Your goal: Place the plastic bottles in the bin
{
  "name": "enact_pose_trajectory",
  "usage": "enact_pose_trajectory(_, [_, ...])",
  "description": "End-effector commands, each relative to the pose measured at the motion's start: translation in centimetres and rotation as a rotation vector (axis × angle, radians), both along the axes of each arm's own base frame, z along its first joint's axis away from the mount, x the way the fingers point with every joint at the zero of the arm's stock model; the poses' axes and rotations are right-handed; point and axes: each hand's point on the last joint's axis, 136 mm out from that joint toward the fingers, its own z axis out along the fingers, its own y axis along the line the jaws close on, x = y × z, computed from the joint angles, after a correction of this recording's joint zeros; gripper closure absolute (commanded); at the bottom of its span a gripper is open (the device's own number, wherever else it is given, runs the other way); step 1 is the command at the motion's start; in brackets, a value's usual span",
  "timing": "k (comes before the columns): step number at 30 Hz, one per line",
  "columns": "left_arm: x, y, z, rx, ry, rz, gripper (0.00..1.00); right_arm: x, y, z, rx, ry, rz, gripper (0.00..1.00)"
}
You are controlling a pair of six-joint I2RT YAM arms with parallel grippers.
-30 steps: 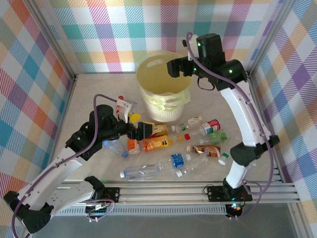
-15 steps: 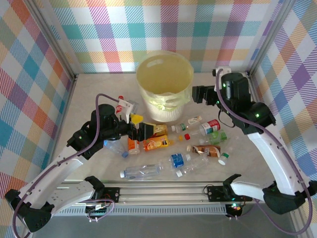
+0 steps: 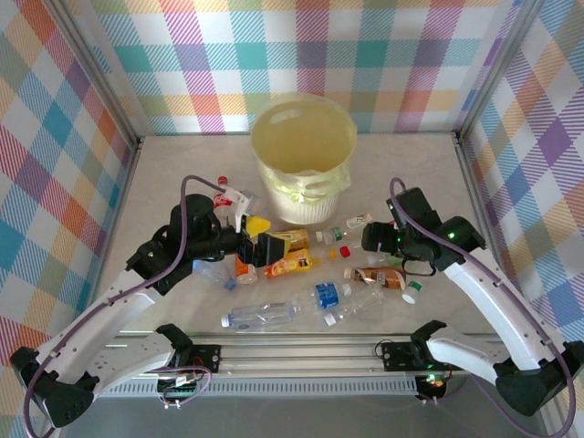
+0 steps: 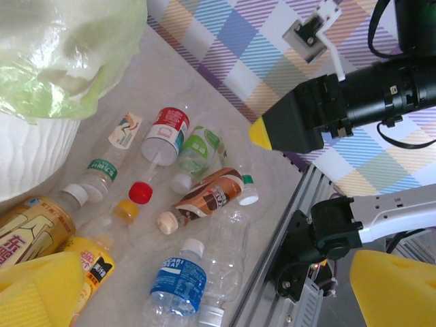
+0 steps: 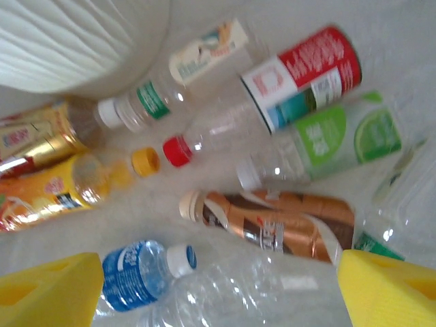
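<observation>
The pale-yellow bin (image 3: 303, 155) with its bag liner (image 4: 61, 61) stands at the back centre. Plastic bottles lie scattered in front of it: orange-filled ones (image 3: 292, 265), a blue-labelled one (image 3: 327, 294), a brown one (image 3: 379, 276) and a clear one (image 3: 260, 315). My left gripper (image 3: 258, 239) hovers open beside the orange bottles, its yellow pads (image 4: 41, 286) empty. My right gripper (image 3: 372, 239) is open low over the brown bottle (image 5: 279, 218), the blue-labelled bottle (image 5: 133, 272) and a clear bottle (image 5: 238, 293). Red-labelled (image 5: 303, 75) and green-labelled (image 5: 334, 139) bottles lie beyond them.
A red-capped bottle (image 3: 224, 193) lies left of the bin, behind the left arm. The metal rail (image 3: 365, 349) runs along the table's near edge. Checked walls close in the left, back and right sides.
The right arm has swung from above the bin down and to the right, ending low over the bottles at centre right. The left arm has barely moved.
</observation>
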Motion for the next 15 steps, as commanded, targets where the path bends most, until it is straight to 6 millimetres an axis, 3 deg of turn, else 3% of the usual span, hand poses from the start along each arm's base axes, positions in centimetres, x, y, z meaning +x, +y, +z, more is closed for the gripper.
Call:
enact_pose_trajectory(1, [-1.4, -0.2, -0.3, -0.001, -0.01, -0.05, 0.0, -1.6, 0.4, -0.3, 0.08, 0.018, -0.007, 0.09])
enact_pose_trajectory(6, [-1.9, -0.3, -2.3, 0.079, 0.024, -0.041, 0.0, -2.0, 1.9, -0.7, 0.144, 0.021, 0.063, 0.07])
enact_pose_trajectory(11, [-2.7, -1.4, -4.7, 0.178, 0.047, -0.061, 0.0, -3.5, -0.3, -1.8, 0.098, 0.108, -0.076, 0.1])
enact_pose_trajectory(13, [-3.2, -2.0, -4.7, 0.18, 0.036, -0.095, 0.0, -4.4, -1.6, -2.5, 0.068, 0.156, -0.182, 0.13])
enact_pose_trajectory(15, [-3.6, -2.6, -4.5, 0.177, 0.006, -0.127, 0.0, -5.1, -1.7, -3.3, 0.085, 0.197, -0.224, 0.14])
